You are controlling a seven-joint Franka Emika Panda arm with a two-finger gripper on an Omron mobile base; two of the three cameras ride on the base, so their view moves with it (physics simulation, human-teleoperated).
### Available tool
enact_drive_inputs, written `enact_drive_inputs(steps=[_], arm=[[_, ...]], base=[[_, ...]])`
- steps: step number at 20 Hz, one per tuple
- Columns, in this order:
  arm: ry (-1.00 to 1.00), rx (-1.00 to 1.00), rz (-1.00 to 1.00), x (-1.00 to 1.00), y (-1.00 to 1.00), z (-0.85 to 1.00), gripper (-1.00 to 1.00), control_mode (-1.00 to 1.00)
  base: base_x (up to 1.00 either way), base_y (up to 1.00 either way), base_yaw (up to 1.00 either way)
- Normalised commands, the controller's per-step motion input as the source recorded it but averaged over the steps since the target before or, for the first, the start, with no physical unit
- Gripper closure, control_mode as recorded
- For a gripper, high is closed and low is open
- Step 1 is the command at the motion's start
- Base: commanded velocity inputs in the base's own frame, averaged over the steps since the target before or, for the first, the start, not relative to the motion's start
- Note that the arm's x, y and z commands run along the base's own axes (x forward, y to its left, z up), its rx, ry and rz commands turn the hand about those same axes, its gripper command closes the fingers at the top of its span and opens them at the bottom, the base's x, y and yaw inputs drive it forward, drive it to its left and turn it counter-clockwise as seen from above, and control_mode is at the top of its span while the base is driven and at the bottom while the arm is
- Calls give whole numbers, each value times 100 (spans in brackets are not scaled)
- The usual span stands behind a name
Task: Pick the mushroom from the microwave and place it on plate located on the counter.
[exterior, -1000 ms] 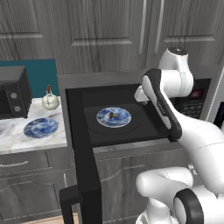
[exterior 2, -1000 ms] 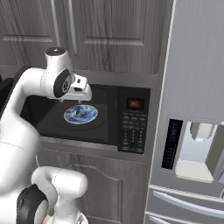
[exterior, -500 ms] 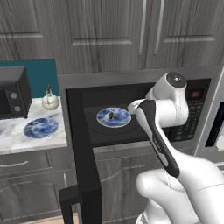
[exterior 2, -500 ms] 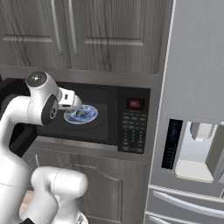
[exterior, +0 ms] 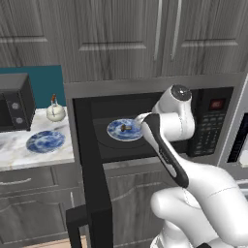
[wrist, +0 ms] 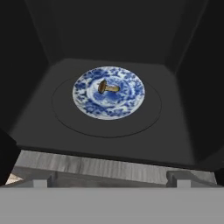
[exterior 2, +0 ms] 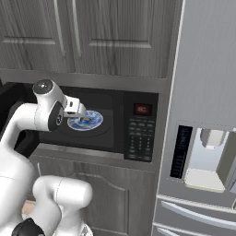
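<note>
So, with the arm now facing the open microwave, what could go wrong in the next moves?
1. The small brown mushroom lies on its side on the blue patterned plate inside the microwave; open fingers may nudge it or the plate.
2. The black microwave cavity is tight, so the gripper or wrist may hit a wall.

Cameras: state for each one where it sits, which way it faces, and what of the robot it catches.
Left base view: behind the arm's left, facing the open microwave and the counter; the arm rises at lower right.
Right base view: behind the arm's right, facing the microwave keypad; the arm rises at lower left.
Hand view: on the hand, looking into the cavity at the mushroom.
All share the blue plate inside.
</note>
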Motion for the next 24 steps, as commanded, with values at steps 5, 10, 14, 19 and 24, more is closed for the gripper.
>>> enact_drive_inputs(steps=[5, 10, 14, 19, 24], arm=[[10, 0, 0, 42, 7, -27, -100, -100], [0, 0, 0, 32, 4, -36, -100, -100], [0, 0, 0, 18, 9, -52, -100, -100], [0, 0, 0, 10, 17, -29, -100, -100], [-3, 0, 0, 30, 23, -3, -100, -100]], base=[[0, 0, 0], [0, 0, 0], [0, 0, 0], [0, 0, 0], [0, 0, 0]])
